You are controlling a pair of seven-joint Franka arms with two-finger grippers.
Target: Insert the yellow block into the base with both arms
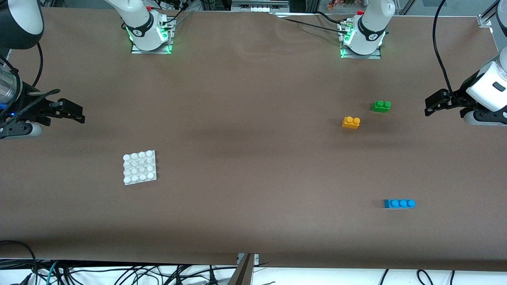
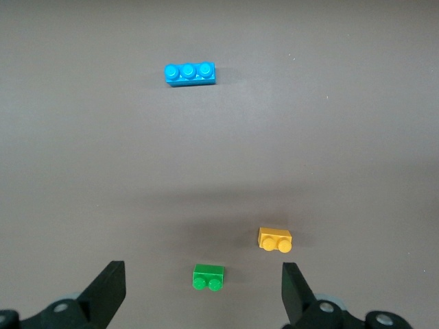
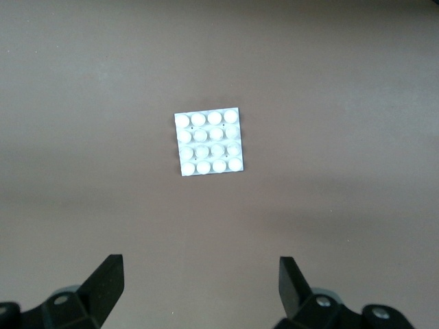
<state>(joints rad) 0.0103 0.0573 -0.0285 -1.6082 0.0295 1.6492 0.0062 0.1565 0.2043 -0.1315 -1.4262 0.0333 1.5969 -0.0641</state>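
Block (image 1: 351, 122): yellow, on the table near the left gripper (image 1: 429, 107), just beside the green brick (image 1: 381, 106).
Base (image 1: 139, 167): flat on the table, nearer the front camera than the right gripper (image 1: 77, 113).
Left gripper: up over the left arm's end of the table, fingers wide, empty.
Right gripper: over its own end, fingers wide, empty.
Blue brick (image 1: 399, 203): well apart from the block.

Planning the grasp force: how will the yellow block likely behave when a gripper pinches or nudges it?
The yellow block looks like rigid moulded plastic, so probably stiff and light. Its flat sides suit a pinch, though they may be slippery. It sits flat and squat, so a nudge would likely slide it rather than roll or tip it.
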